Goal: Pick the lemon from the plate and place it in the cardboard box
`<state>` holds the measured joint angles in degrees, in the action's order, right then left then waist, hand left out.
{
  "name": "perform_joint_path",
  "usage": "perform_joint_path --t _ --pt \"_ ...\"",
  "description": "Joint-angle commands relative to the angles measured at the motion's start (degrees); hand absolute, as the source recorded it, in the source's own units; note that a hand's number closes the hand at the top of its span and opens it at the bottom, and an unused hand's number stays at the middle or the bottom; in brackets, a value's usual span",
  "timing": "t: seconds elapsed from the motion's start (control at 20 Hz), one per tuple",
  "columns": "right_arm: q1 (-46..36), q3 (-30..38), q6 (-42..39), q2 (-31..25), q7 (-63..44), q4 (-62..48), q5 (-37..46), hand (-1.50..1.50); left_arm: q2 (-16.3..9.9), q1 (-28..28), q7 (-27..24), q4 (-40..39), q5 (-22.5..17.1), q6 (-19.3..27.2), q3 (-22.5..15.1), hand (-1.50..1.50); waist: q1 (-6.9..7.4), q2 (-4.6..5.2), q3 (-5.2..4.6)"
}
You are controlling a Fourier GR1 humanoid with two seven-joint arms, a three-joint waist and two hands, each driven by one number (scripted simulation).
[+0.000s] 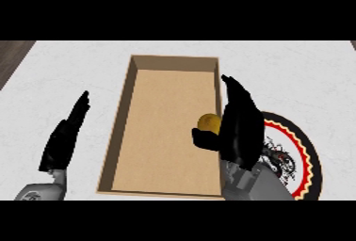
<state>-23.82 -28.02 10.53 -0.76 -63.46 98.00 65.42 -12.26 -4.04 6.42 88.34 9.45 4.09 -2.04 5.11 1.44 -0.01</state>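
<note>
Cardboard first: one cardboard box (163, 127), open-topped, sits in the middle of the white counter (69, 61). One lemon (208, 122) shows over the box's right side, just inside the wall, with the right hand (238, 127) against it, thumb curled under and fingers stretched up past it, so it's letting go of the lemon. One plate (299, 141), red and black rimmed, lies right of the box, half hidden by that hand and its grey forearm (254, 186). Left hand (66, 136) rests open, fingers straight up, left of the box and apart from it. Dark floor strip (14, 52) shows at the top left corner.
</note>
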Motion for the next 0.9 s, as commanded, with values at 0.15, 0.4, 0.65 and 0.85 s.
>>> perform_joint_path --t 0.15,0.4,0.65,0.85 --pt "-11.99 7.28 20.39 0.73 -6.8 -8.55 0.98 -1.5 0.15 -0.54 -0.71 -2.35 -0.27 0.06 0.83 0.0 -1.12 -0.41 0.01" --pt "-12.51 8.41 32.21 0.74 -5.91 -6.51 -1.37 -1.5 -0.22 0.27 -0.6 -1.93 0.19 0.31 1.1 0.0 -2.45 -1.09 0.05" --pt "-5.8 12.72 35.93 0.74 -3.62 0.0 0.85 -1.5 -0.59 2.89 -0.08 -0.78 -0.86 0.76 3.02 0.0 -4.88 -1.7 0.05" --pt "4.12 14.09 34.86 0.75 -3.42 9.91 6.4 -1.5 -0.68 4.41 1.08 1.87 -1.02 0.79 3.19 0.0 -6.08 -2.06 0.05"
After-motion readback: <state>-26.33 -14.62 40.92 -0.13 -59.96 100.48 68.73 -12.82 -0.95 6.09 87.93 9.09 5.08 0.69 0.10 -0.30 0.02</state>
